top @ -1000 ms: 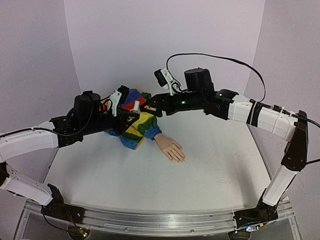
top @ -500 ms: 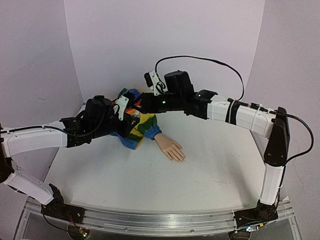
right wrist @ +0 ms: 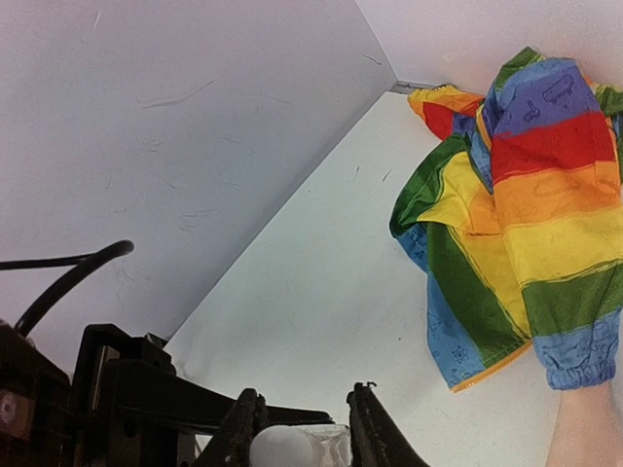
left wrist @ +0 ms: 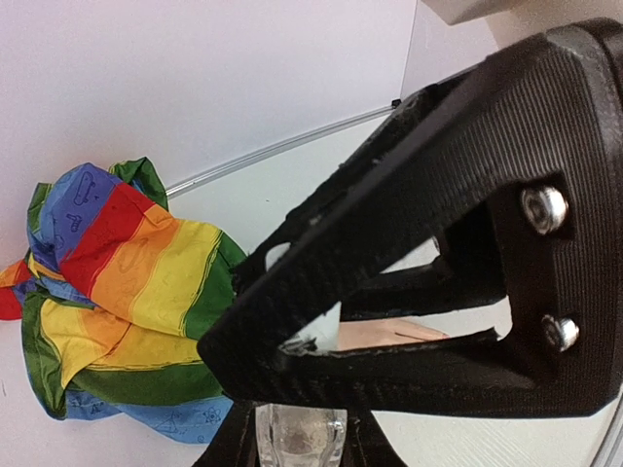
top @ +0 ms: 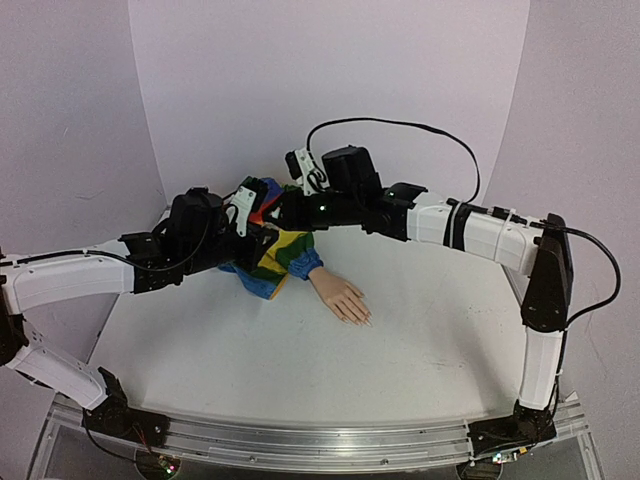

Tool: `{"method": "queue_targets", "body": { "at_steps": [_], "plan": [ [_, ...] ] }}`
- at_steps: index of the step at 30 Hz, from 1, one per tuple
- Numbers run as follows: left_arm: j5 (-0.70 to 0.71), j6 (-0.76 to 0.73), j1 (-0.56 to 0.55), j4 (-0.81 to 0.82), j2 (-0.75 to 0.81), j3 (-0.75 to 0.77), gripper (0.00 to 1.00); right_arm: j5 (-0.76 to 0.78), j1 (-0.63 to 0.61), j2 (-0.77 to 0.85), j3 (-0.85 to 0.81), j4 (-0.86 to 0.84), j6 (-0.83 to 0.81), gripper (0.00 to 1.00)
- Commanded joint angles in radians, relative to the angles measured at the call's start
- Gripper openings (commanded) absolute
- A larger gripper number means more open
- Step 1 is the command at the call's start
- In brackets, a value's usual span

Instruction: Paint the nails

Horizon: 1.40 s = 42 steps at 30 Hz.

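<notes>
I count one mannequin hand (top: 340,297) on the worktop (top: 300,370), lying between its middle and its far edge, with one rainbow sleeve (top: 272,262) on it. There is one small clear bottle (left wrist: 297,436) with one white cap (right wrist: 282,449). I see two arms, one left arm (top: 70,280) and one right arm (top: 480,232), and one black cable (top: 400,124) looping over the right. The nails (top: 366,320) are too small for me to count from overhead; perhaps four fingers show.

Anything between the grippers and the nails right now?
Nothing visible. The nails lie bare on the table, beyond the rainbow sleeve. Both grippers hang over the sleeve: the left gripper grips the bottle, the right gripper straddles its white cap.
</notes>
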State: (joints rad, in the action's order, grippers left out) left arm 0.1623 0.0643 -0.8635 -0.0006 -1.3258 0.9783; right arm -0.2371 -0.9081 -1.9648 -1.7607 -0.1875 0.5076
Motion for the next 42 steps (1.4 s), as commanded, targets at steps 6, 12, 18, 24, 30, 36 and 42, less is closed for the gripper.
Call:
{"method": "queue_targets", "body": {
  "at_steps": [6, 12, 18, 24, 30, 36, 42],
  "plan": [
    [-0.055, 0.073, -0.002, 0.045, 0.034, 0.066, 0.0, -0.124, 0.001, 0.034, 0.012, -0.102, -0.027, 0.1],
    [-0.496, 0.074, 0.029, 0.058, 0.057, 0.089, 0.0, -0.445, 0.032, 0.072, 0.033, -0.122, -0.172, 0.04],
    [-1.202, 0.136, 0.114, 0.156, 0.043, 0.135, 0.0, -0.915, 0.031, 0.147, 0.085, -0.119, -0.328, 0.01],
    [-1.547, 0.24, 0.122, 0.174, -0.015, 0.206, 0.0, -1.006, 0.033, 0.229, 0.16, -0.115, -0.366, 0.0],
    [-1.289, 0.219, 0.123, 0.175, 0.037, 0.15, 0.0, -0.926, 0.033, 0.27, 0.207, -0.115, -0.376, 0.0],
    [-0.788, 0.156, 0.12, 0.168, 0.099, 0.054, 0.0, -0.588, 0.037, 0.331, 0.254, -0.111, -0.391, 0.45],
    [-0.324, 0.028, 0.07, 0.124, 0.149, -0.016, 0.0, -0.156, 0.043, 0.357, 0.272, -0.072, -0.365, 0.73]
  ]
}}
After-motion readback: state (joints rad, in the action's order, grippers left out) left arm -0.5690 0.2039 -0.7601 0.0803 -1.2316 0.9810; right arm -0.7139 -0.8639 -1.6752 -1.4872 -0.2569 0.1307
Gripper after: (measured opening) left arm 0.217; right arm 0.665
